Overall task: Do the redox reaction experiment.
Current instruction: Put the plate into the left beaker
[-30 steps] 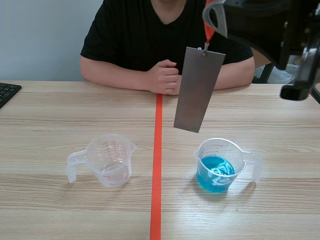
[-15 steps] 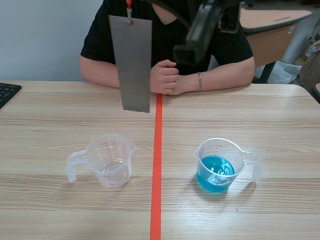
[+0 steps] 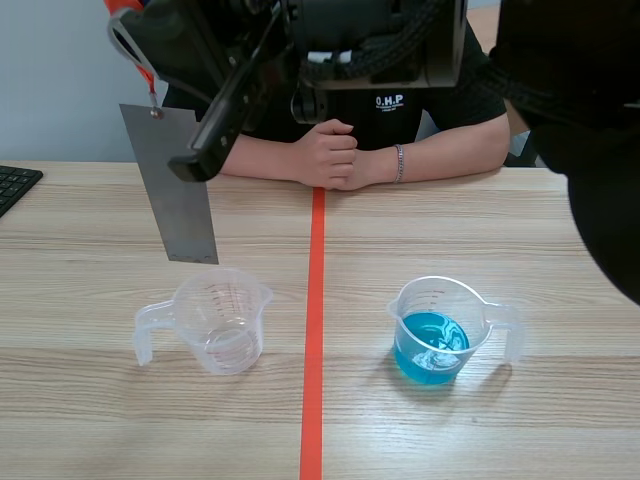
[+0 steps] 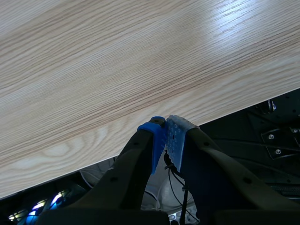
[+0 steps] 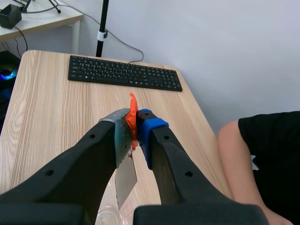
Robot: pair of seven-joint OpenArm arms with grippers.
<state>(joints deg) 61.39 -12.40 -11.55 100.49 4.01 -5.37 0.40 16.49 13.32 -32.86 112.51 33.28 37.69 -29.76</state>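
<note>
1. Your right hand (image 5: 135, 123): upper left of the frame in the scene view, pinching an orange tag (image 5: 133, 117).
2. Grey metal strip (image 3: 178, 190): hangs from that tag, tilted, with its lower end near the rim of the empty measuring cup (image 3: 220, 320).
3. Measuring cup of blue liquid (image 3: 432, 335): lower right, across the tape line (image 3: 314, 330) from the empty one.
4. Your left hand (image 4: 164, 129): fingers pressed together on nothing, over the surface (image 4: 117, 61) edge.
5. Person's clasped hands (image 3: 335, 155): top centre.

Right arm (image 3: 400, 40) raised across top, grey metal strip (image 3: 172, 190) dangling just above empty cup (image 3: 215, 320), blue-liquid cup (image 3: 440, 330) apart.
</note>
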